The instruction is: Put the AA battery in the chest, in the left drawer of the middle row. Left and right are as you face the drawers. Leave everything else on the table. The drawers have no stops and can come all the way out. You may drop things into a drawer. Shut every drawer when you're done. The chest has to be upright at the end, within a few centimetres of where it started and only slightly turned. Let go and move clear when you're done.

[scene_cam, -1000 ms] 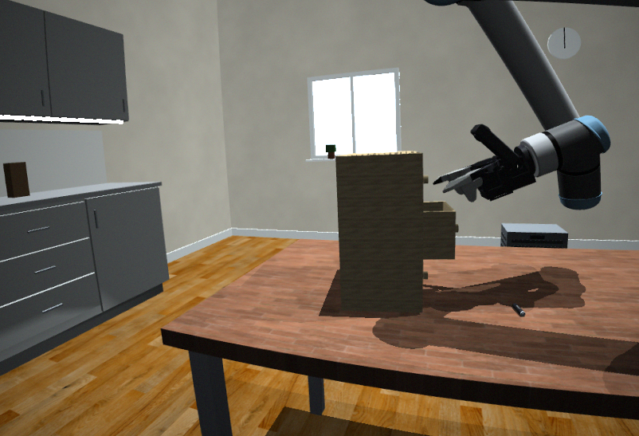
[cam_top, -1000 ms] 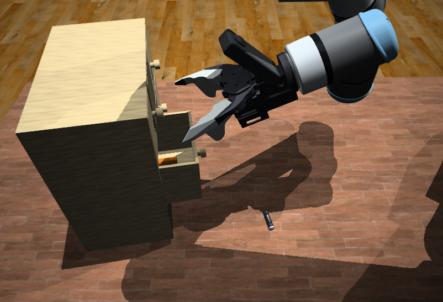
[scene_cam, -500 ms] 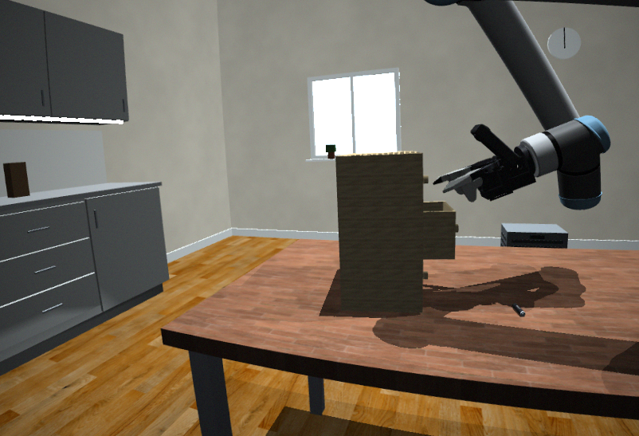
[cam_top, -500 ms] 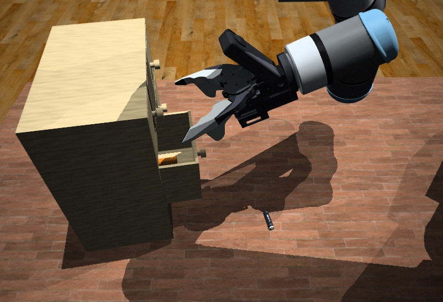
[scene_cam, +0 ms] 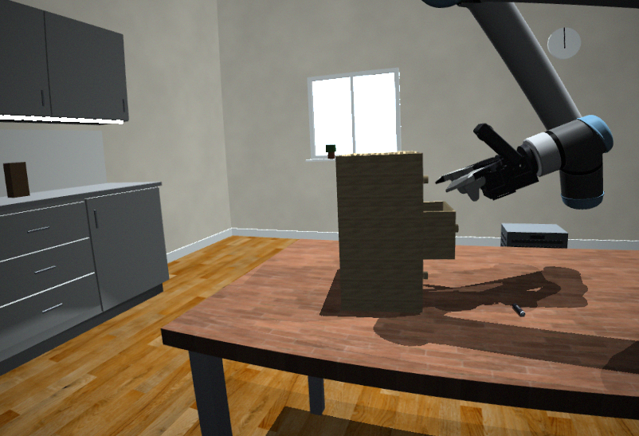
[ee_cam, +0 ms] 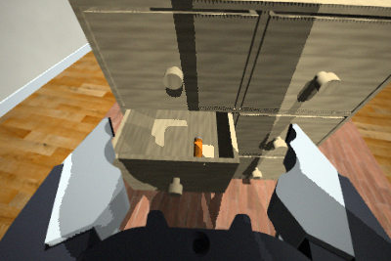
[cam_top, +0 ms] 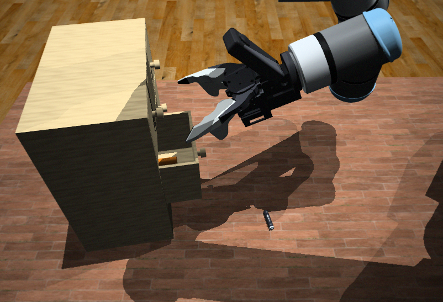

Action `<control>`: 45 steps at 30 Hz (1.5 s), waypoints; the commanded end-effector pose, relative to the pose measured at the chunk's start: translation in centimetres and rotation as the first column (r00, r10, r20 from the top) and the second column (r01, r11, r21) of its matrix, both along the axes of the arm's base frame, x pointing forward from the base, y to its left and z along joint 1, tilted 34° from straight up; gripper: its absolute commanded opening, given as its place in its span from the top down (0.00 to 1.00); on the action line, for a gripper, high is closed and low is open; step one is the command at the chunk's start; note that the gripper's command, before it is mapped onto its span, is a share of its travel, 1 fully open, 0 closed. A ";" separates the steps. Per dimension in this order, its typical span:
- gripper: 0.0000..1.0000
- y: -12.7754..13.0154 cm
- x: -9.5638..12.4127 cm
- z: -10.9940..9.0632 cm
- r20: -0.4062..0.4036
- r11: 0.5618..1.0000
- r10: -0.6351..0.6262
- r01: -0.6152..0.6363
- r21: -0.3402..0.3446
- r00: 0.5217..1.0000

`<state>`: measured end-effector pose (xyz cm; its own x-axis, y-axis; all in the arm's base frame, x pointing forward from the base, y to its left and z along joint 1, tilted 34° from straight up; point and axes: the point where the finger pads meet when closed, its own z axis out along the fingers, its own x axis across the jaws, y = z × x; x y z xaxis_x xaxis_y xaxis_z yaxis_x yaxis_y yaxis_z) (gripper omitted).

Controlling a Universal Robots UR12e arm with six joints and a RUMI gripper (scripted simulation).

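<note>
The wooden chest [cam_top: 89,112] stands upright on the table, also seen in the exterior view [scene_cam: 379,229] and the wrist view [ee_cam: 235,41]. Its left drawer in the middle row [cam_top: 178,169] is pulled partly out [ee_cam: 176,149]. An orange AA battery [ee_cam: 198,147] lies inside that drawer, near its right side, and shows as an orange patch in the top view [cam_top: 168,158]. My gripper [cam_top: 183,110] [scene_cam: 442,185] is open and empty. It hovers in front of the chest, above the open drawer, with its fingers spread wide to either side [ee_cam: 200,126].
A small dark cylinder with a silver tip [cam_top: 268,220] lies on the table to the right of the chest [scene_cam: 518,309]. The other drawers look shut. A grey box [scene_cam: 534,234] sits at the far side of the table.
</note>
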<state>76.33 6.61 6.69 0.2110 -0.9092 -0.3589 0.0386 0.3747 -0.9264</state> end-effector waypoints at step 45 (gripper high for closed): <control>0.00 -0.9 -12.7 -5.1 -0.006 1.000 -0.001 0.001 0.004 1.000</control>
<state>65.18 5.70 1.97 0.2037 -0.9091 -0.3635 0.0337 0.3776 -0.9254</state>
